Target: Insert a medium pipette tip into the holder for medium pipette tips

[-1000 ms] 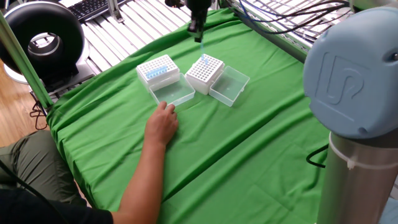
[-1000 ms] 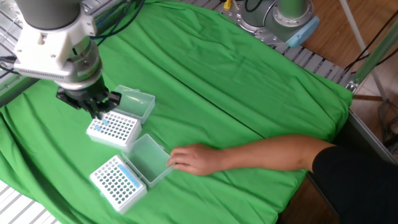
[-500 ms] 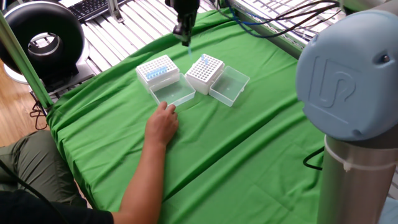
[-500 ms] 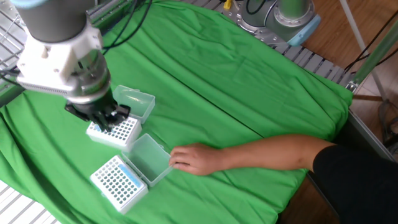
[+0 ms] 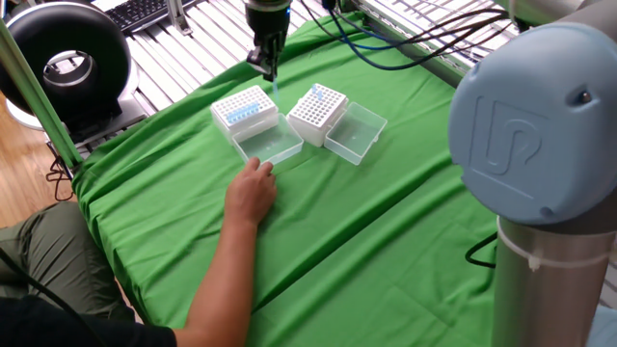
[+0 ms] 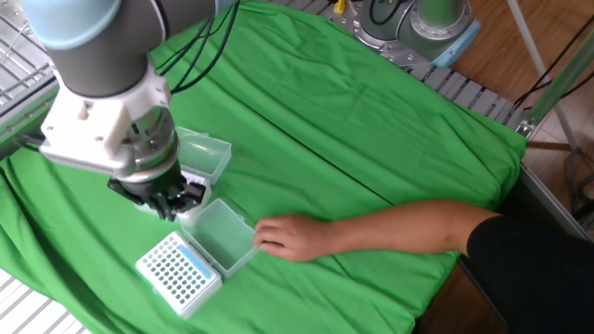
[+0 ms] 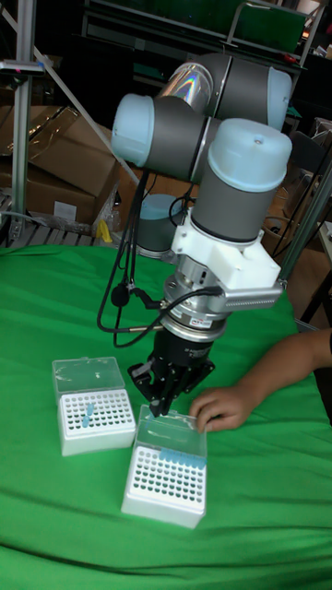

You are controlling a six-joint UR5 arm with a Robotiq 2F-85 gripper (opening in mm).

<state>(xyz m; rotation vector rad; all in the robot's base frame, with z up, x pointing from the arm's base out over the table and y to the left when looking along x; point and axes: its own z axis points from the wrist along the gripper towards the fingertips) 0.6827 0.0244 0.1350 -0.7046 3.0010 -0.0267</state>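
While the gripper [image 5: 267, 66] hangs over the green cloth [image 5: 405, 222], the holder for medium pipette tips [image 5: 246, 108] sits below and just in front of it in one fixed view.

Holder: white rectangular block, top a grid of small holes. One row along an edge carries blue tips. Clear lid [image 5: 270, 146] is hinged open and lies flat on the cloth beside the block. A person's hand [image 5: 253, 188] rests at the lid's outer edge, fingers touching it.

Second rack [image 5: 318, 106]: same build, just beside the holder, its own clear lid [image 5: 357, 132] open on the far side. Tall fixed view shows two blue tips standing in its grid.

Gripper: fingers drawn close together, pointing down. One fixed view shows a pale blue medium pipette tip [image 5: 275, 87] hanging from between them, nearly upright, its end above the holder's back edge. The tip cannot be made out in the other views.

Other fixed view: gripper [image 6: 172, 199] is above the gap between the two racks and hides most of the second rack; the holder [image 6: 176, 271] is clear of it, nearer the camera.

Tall fixed view: gripper [image 7: 159, 392] is over the holder's open lid [image 7: 171, 431], behind the block [image 7: 164, 479], apart from the grid.
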